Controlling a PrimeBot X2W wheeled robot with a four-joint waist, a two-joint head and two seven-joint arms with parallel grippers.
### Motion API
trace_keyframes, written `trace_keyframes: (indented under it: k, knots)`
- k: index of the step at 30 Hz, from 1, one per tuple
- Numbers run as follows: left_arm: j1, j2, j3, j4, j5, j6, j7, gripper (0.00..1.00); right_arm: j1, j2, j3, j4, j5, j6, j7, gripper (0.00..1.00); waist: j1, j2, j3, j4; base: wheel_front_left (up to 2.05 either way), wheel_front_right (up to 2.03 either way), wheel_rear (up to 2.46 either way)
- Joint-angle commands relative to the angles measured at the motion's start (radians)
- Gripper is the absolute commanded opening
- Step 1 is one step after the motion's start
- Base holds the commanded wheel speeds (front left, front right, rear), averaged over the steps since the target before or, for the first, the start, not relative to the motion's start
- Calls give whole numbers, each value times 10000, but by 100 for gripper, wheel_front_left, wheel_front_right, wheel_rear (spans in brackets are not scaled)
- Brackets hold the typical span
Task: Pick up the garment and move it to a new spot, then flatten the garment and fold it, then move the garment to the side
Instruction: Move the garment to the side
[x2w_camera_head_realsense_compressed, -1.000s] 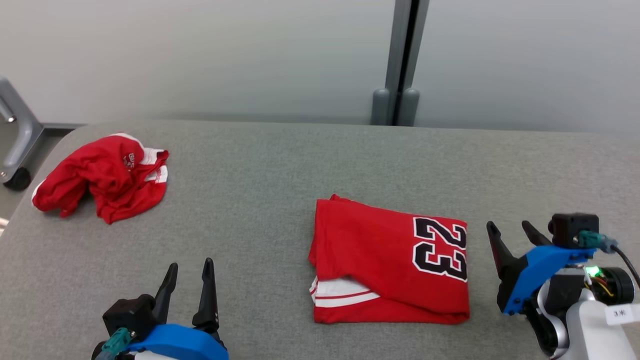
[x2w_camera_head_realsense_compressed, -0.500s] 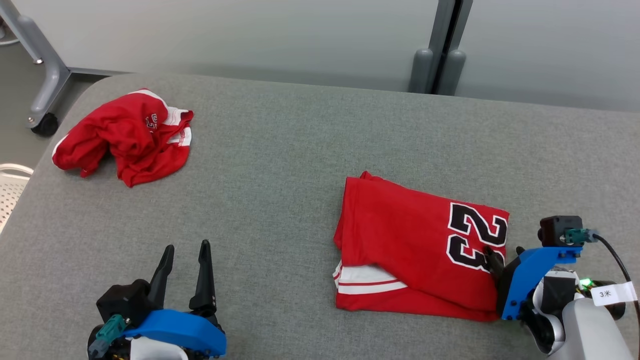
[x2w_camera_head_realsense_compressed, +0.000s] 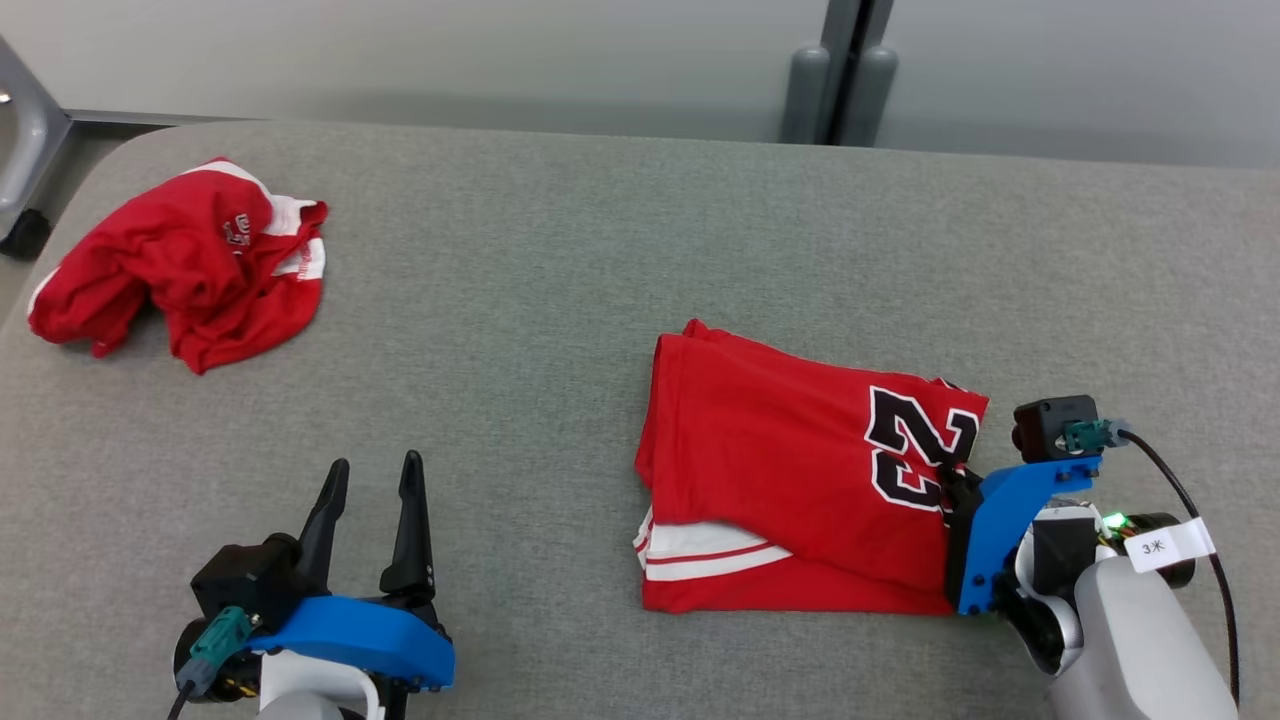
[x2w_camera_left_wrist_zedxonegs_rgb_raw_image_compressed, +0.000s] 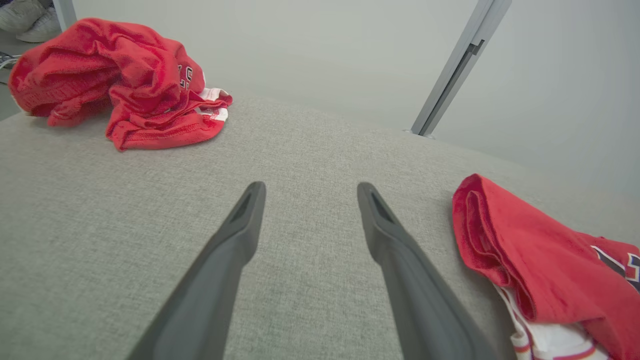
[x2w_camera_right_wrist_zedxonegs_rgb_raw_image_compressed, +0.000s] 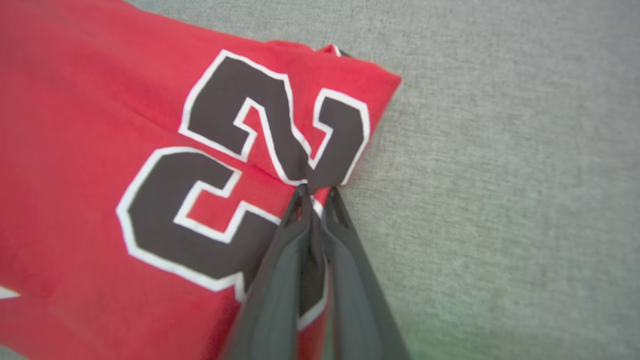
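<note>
Grey cloth table (x2w_camera_head_realsense_compressed: 560, 330) takes up most of head view. Red jersey (x2w_camera_head_realsense_compressed: 780, 470): folded to a rough rectangle, lies flat on the table, right of centre in the near half. Layers are stacked, and a white-striped hem (x2w_camera_head_realsense_compressed: 700, 555) peeks out at its near-left corner. Crumpled heap (x2w_camera_head_realsense_compressed: 170, 260): second red garment, far left, well apart from jersey; prob. not in play for this step. R gripper (x2w_camera_right_wrist_zedxonegs_rgb_raw_image_compressed: 316, 191): clenched on jersey's right edge, fingers pinching a tuck of fabric right at the black 23 (x2w_camera_right_wrist_zedxonegs_rgb_raw_image_compressed: 240, 165); cloth puckers toward the tips in wrist view. How many layers are in the pinch: can't tell. L gripper (x2w_camera_head_realsense_compressed: 375, 462): released, fingers spread, over bare table at near left, apart from both garments. Judgement: fold looks done, so step in hand = move to side. Handling: light, soft, limp knit, no stiffness. It will sag from any single hold, and stacked layers prob. slip over each other on a lift, so the fold could open. Table cloth looks grippy, so a drag may bunch the bottom layer instead of sliding it. Best hold imo: low, through the full stack at an edge; two-pt if poss., R on right edge, L on left edge. One-pt hold at mid right edge is OK for a short flat drag, risky for a lift. Not fragile; print shouldn't mind a pinch.
</note>
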Motion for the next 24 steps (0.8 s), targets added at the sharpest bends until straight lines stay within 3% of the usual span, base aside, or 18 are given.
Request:
trace_keyframes:
  k: [1,5,13,18,24]
  knots:
    - [-153,35,-51,-65,75,-7,-30,100,-170,-76,-26,98,-140,-13,-104,0,-1,-1,42,-168,0,0,0]
    - [-273,79,-97,-212,184,32,26,100,-554,-419,-164,35,-531,-15,-354,0,-1,-1,255,-774,0,0,0]
    - [-625,282,-191,-643,363,2,222,100,-1274,-886,-1081,-416,-913,-4,-815,0,-1,-1,827,-2674,0,0,0]
    - [-967,470,-293,-1019,537,42,461,100,-1526,-766,-1509,-636,-970,-4,-1062,0,-1,-1,1150,-3749,0,0,0]
    - [-1182,669,-406,-1459,713,129,792,100,-1744,-543,-1672,-528,-1030,-4,-1462,0,-1,-1,1383,-4395,0,0,0]
